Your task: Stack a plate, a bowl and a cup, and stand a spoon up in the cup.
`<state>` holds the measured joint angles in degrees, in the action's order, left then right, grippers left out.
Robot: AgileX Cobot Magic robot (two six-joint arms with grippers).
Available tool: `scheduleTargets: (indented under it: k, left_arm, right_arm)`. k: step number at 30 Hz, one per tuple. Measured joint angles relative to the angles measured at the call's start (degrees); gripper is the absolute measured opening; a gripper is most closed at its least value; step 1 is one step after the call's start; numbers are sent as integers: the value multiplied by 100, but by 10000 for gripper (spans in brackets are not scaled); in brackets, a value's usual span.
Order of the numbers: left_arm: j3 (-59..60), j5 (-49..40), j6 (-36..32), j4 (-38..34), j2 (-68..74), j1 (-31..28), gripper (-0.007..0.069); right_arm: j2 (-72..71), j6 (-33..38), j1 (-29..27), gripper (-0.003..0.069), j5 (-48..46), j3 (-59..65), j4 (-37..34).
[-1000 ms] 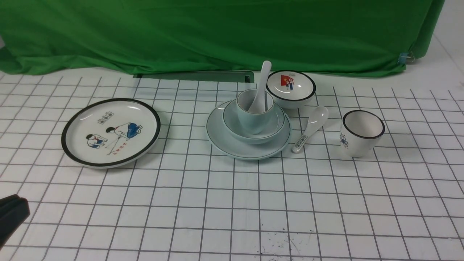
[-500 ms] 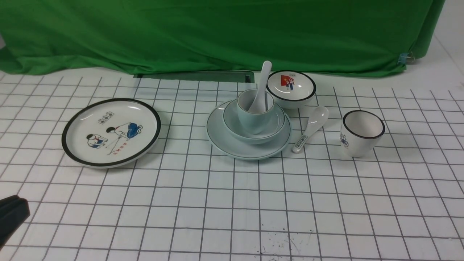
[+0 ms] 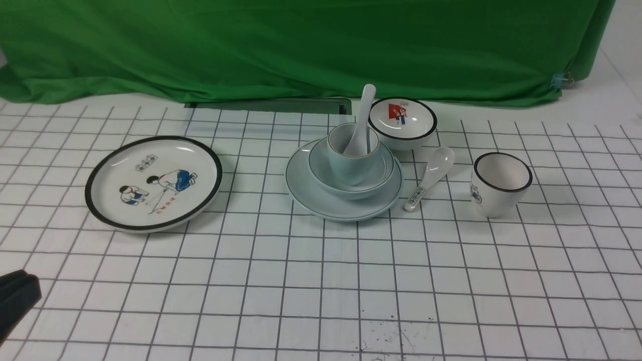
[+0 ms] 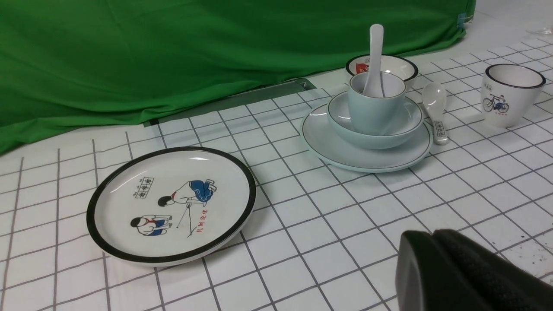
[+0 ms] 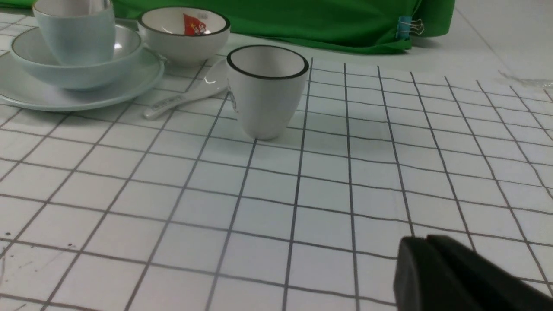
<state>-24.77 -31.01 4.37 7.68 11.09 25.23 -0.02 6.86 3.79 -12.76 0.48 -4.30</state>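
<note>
At the middle of the gridded table the pale green plate (image 3: 321,203) carries the bowl (image 3: 375,176), and the cup (image 3: 346,165) stands in the bowl. The spoon (image 3: 364,113) stands in the cup, handle up and leaning back. My left gripper (image 4: 432,234) is shut and empty, high at the near left (image 3: 17,296), far from the stack. The right gripper (image 5: 425,239) is shut with nothing in it, near the table's front right, and does not show in the front view.
A black-rimmed plate (image 3: 153,183) with cartoon children lies left of the stack. Behind and right of the stack sit a black-rimmed bowl (image 3: 403,123), a spoon with printed marks (image 3: 431,175) and a white cup (image 3: 499,185). Green cloth (image 3: 301,45) closes the back.
</note>
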Motion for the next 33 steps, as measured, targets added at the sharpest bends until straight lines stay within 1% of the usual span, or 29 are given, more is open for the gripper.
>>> scheduleTargets:
  k: [17, 19, 23, 24, 26, 27, 29, 31, 32, 33]
  left_arm:
    - [4, 0, -5, 0, -4, 0, -36]
    - [64, 44, -5, -88, -120, -53, -36]
    - [241, 62, -42, -408, -434, -389, -36]
    - [461, 153, -54, -482, -683, -757, -34]
    - [712, 415, -66, -563, -969, -1185, -33]
    - [744, 449, -66, -580, -969, -1185, -33]
    - [1247, 907, -91, -768, -1104, -1715, -31]
    - [1582, 1135, -91, -821, -1104, -2030, -31]
    - [1618, 1153, -96, -821, -1104, -2030, -31]
    - [1834, 1263, -121, -901, -1104, -2201, -31]
  right_arm:
    - [0, 12, 0, 43, 0, 0, 6]
    - [0, 12, 0, 43, -18, 0, 6]
    - [0, 12, 0, 46, -3, 0, 11]
    - [0, 12, 0, 49, -5, 0, 11]
    - [0, 12, 0, 52, -3, 0, 11]
    - [0, 12, 0, 53, -3, 0, 11]
    - [0, 12, 0, 61, 4, 0, 11]
    - [0, 12, 0, 66, -13, 0, 11]
    - [0, 12, 0, 67, -13, 0, 11]
    - [0, 12, 0, 73, -13, 0, 11]
